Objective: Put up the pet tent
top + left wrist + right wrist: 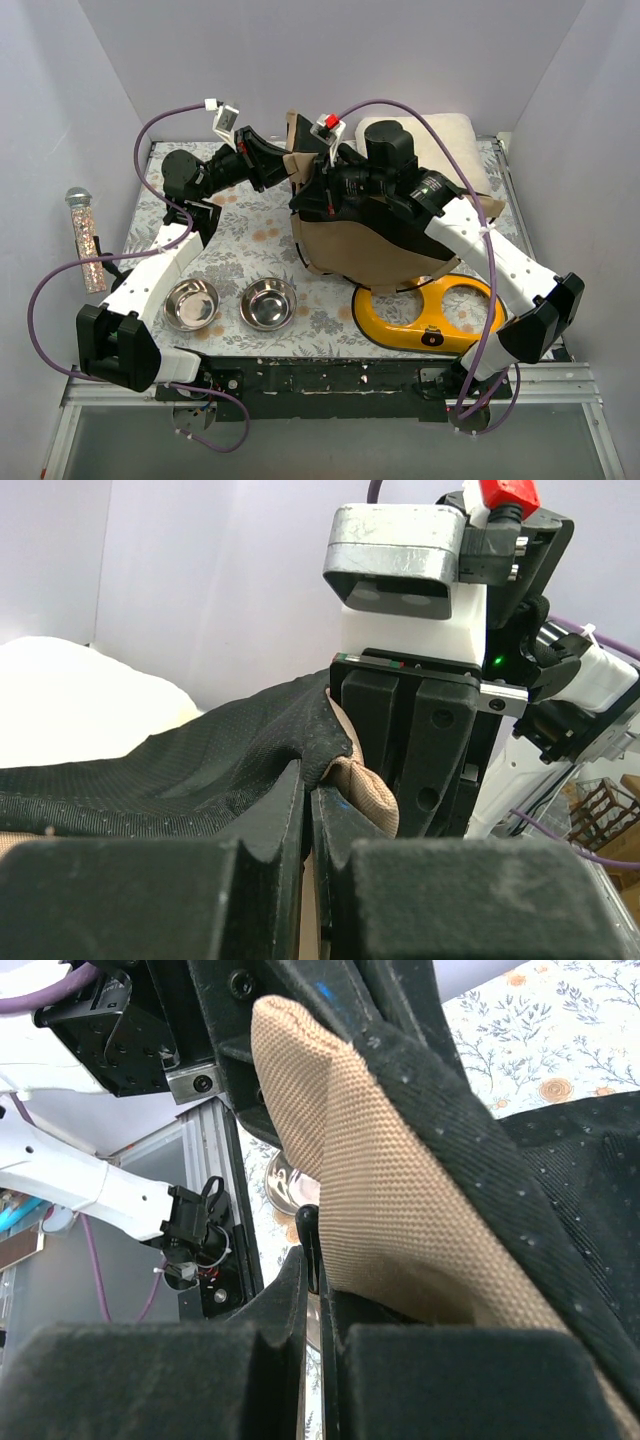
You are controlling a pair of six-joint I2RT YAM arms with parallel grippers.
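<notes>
Tan weave, black lining — pet tent (370, 250) pinched by left hand (308, 795), right hand (315, 1265).

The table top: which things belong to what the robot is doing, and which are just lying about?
In use: pet tent, gripped by left tool and right tool.
Lying about: left steel bowl, right steel bowl, yellow bowl stand, cream cushion, clear tube.

Pet tent (180, 770) in left hand (308, 798)
</notes>
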